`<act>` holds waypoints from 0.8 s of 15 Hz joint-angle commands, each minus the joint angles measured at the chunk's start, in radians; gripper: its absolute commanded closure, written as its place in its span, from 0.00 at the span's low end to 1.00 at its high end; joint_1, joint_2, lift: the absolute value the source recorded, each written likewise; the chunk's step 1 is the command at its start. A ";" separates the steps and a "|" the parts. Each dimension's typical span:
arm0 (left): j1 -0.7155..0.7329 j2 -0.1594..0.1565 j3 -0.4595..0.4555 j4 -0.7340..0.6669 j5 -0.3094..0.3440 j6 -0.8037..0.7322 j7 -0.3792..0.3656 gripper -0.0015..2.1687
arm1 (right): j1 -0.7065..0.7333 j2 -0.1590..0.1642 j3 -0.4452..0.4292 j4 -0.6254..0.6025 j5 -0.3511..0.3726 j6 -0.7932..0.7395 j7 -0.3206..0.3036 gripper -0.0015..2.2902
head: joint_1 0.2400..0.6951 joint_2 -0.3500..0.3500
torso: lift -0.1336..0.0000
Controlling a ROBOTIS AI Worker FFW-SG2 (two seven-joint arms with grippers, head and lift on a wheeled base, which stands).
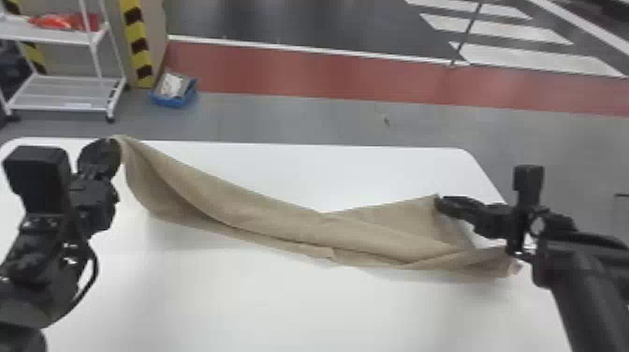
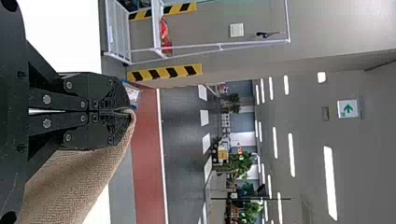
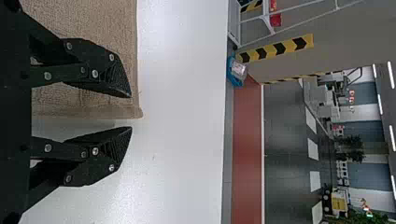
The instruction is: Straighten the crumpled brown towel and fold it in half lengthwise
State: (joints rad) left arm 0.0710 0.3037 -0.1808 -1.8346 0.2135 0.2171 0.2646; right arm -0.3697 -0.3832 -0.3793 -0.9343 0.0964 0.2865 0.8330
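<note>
Your left gripper (image 2: 126, 111) has its jaws pinched on a corner of the towel (image 1: 281, 217), held above the desk (image 1: 262, 313), likely so the cloth sloping down from them pulls out its creases. Your right gripper (image 3: 131, 112) has its jaws spread, another corner showing between the tips, probably lined up so closing can catch it and give you a matching pull.

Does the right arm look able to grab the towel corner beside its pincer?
Probably yes: the right pincer is open, the towel corner shows between its fingertips, and nothing visible blocks it, though depth is hard to judge.
</note>
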 commanded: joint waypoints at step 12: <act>0.006 0.003 0.001 -0.003 -0.002 0.000 -0.002 0.64 | -0.054 -0.006 0.022 0.038 -0.023 0.075 0.038 0.53 | 1.00 0.22 | 0.07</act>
State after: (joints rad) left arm 0.0767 0.3068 -0.1778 -1.8361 0.2116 0.2171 0.2623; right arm -0.4274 -0.3895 -0.3424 -0.8861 0.0920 0.3332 0.8608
